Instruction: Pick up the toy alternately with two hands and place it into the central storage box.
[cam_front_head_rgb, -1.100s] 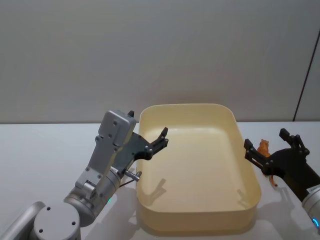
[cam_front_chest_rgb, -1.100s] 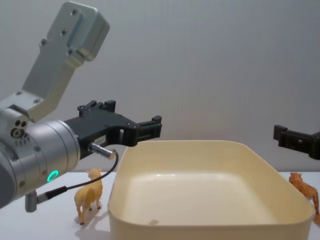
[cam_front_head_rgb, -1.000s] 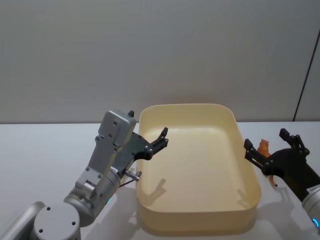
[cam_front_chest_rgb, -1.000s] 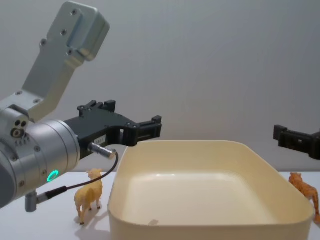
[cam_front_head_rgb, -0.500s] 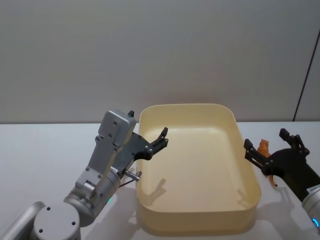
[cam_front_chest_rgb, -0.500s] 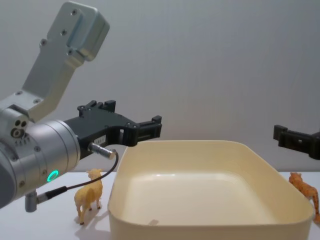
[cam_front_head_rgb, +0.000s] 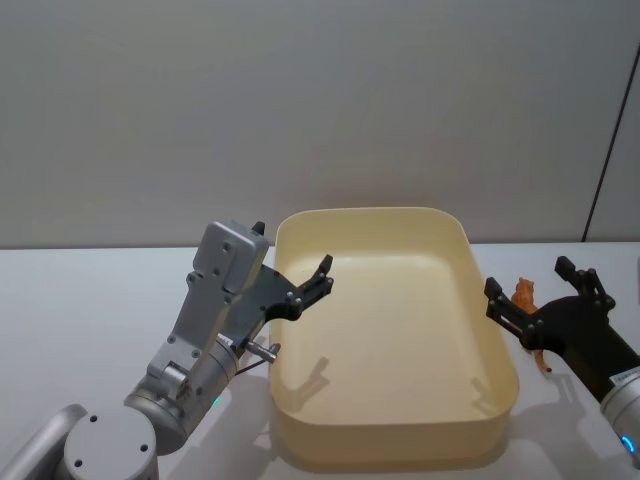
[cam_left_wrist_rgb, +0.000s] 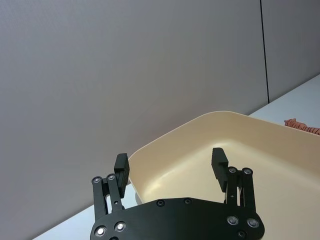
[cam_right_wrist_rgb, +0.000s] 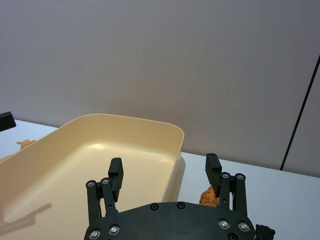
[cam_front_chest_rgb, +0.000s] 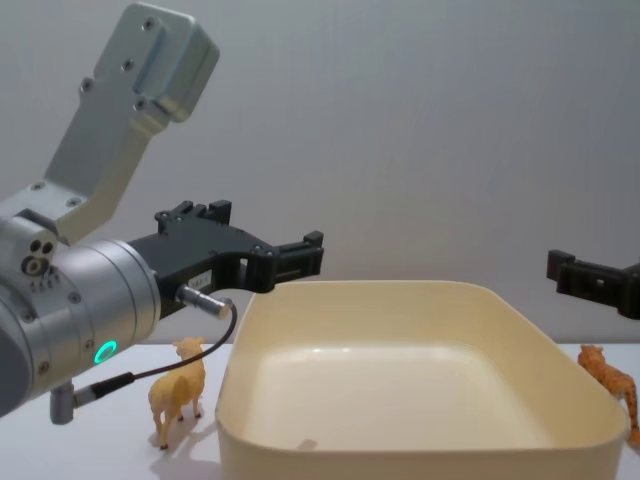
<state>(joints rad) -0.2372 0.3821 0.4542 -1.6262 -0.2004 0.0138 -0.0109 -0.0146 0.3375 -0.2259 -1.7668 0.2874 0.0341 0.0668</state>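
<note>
Chest view: smooth cream-yellow plastic storage box (cam_front_chest_rgb: 420, 452), with rounded corners, is set centrally. A tan toy sheep (cam_front_chest_rgb: 178, 388) stands just left of it, an orange big-cat toy (cam_front_chest_rgb: 608, 380) just right. Left gripper (cam_left_wrist_rgb: 170, 161), flat black fingers spread, is held over the left rim; right gripper (cam_right_wrist_rgb: 164, 167), likewise spread, over the cat.

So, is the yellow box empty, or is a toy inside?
Empty: the storage box has a bare floor; the pale toy and the orange toy stand outside.
</note>
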